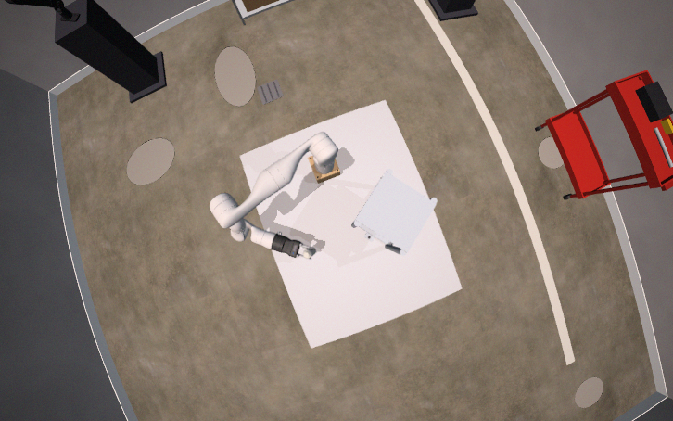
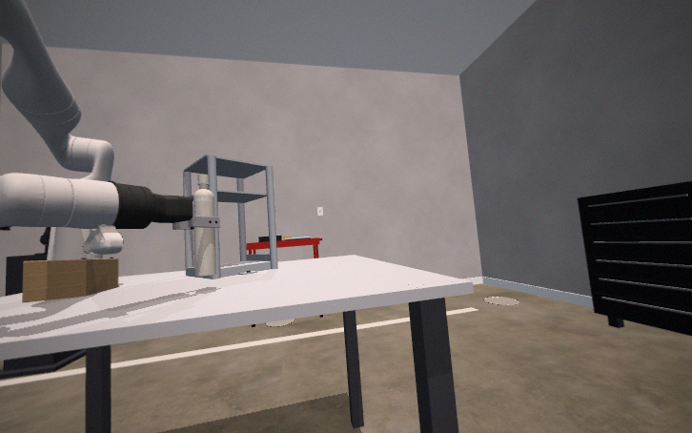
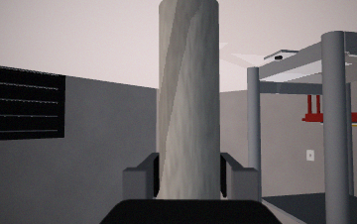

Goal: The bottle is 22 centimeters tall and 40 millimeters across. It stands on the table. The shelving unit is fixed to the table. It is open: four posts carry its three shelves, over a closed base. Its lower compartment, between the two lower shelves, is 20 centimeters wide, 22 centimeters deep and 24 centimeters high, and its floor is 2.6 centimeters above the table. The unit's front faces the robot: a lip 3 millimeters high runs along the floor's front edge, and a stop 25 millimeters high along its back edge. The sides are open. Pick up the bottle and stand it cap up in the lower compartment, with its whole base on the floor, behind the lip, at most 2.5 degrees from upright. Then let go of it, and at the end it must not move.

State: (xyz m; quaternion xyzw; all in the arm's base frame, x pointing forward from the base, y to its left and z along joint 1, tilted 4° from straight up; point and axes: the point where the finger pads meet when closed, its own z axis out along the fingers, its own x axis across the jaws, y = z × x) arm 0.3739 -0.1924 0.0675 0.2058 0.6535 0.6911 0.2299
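Observation:
The pale grey bottle stands upright, cap up. My gripper is shut on its body, one finger on each side, with the arm reaching in level. The bottle's base appears raised above the table in the exterior view; the size of the gap is hard to tell. The shelving unit is apart from the bottle, to its right in the top view. The bottle is outside the lower compartment. The top shelf hides the compartment from above, and the bottle hides part of a post in the exterior view.
The unit's posts are the upright obstacles beside the bottle, and its middle shelf roofs the lower compartment. The robot's base stands on a wooden block on the white table. A red trolley stands away from the table.

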